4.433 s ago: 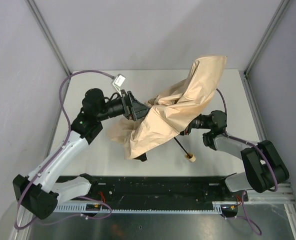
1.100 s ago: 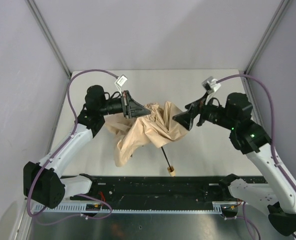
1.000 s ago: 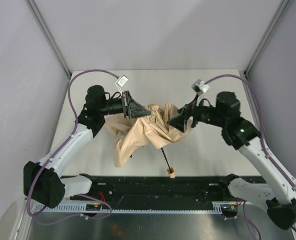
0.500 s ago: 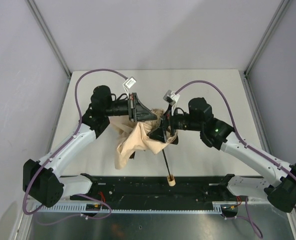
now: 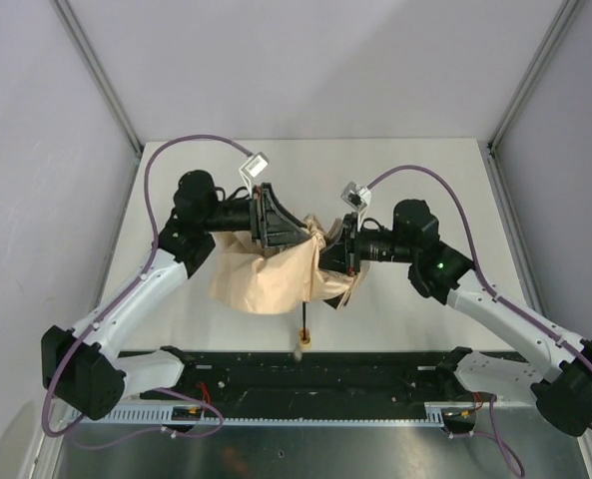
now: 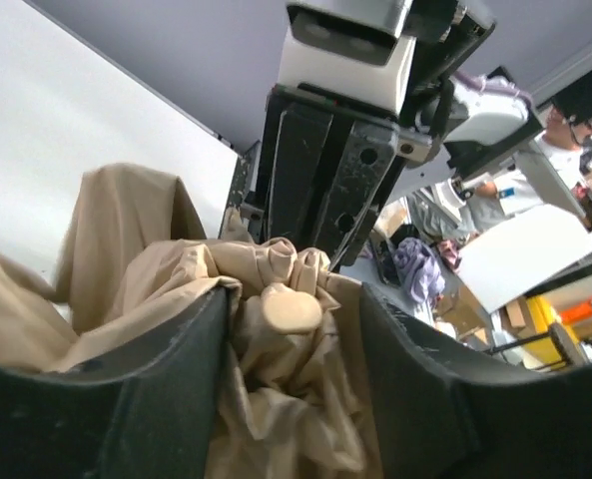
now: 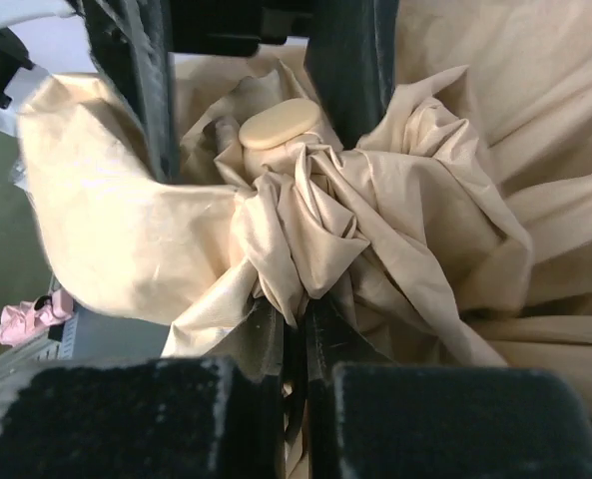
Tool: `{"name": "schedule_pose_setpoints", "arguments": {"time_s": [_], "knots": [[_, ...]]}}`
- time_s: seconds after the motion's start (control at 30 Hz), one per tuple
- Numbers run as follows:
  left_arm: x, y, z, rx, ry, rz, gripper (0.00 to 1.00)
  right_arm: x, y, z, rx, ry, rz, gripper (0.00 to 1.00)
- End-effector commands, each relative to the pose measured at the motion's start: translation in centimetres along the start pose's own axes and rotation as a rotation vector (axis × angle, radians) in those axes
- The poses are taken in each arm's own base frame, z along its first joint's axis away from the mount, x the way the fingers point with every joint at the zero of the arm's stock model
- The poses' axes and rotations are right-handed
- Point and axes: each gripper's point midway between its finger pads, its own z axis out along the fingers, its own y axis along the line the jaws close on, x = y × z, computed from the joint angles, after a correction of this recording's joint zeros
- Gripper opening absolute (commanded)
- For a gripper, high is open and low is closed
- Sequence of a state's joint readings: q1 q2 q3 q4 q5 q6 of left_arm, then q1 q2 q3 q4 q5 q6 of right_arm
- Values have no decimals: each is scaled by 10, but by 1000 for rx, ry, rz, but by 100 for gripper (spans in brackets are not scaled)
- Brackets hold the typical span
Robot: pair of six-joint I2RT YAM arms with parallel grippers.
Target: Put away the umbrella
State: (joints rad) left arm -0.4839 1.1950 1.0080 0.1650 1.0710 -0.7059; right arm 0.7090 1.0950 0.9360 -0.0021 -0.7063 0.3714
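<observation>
The umbrella's beige canopy (image 5: 266, 279) hangs crumpled between my two grippers above the table. Its thin black shaft (image 5: 305, 314) points at the near edge and ends in a small pale handle (image 5: 302, 340). My left gripper (image 5: 300, 235) reaches in from the left. In the left wrist view its jaws (image 6: 296, 299) stand open around the canopy's bunched top and the pale round cap (image 6: 293, 309). My right gripper (image 5: 343, 254) faces it from the right. In the right wrist view this gripper (image 7: 294, 314) is shut on a fold of the fabric (image 7: 305, 249), just below the cap (image 7: 279, 125).
The white table (image 5: 425, 180) is walled by grey panels on three sides. A black rail (image 5: 375, 371) runs along the near edge, just below the handle. Purple cables (image 5: 191, 148) loop over both arms. The right wrist (image 6: 345, 150) fills the left wrist view's background.
My right gripper has closed on the canopy fabric and my left jaws have narrowed. The canopy swung left and the handle moved left along the near rail.
</observation>
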Motion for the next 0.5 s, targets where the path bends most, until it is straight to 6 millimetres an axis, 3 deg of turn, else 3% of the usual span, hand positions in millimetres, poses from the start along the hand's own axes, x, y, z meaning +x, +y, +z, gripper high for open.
{"name": "schedule_pose_setpoints", "arguments": {"time_s": [0.0, 0.07, 0.13, 0.23, 0.3, 0.47], "knots": [[-53, -33, -23, -29, -175, 117, 68, -26, 21, -12, -100, -121, -103, 0], [-65, -31, -40, -82, -230, 132, 88, -28, 15, -19, -77, -144, -87, 0], [-74, -27, -56, -145, -278, 146, 97, -29, 9, -24, -49, -156, -73, 0], [-78, -17, -75, -269, -313, 164, 98, -30, -3, -29, -1, -173, -48, 0], [-75, -14, -83, -314, -315, 170, 94, -35, -11, -33, 43, -197, -43, 0], [-44, -4, -78, -306, -251, 138, 99, -48, -37, -44, 126, -253, 2, 0]]}}
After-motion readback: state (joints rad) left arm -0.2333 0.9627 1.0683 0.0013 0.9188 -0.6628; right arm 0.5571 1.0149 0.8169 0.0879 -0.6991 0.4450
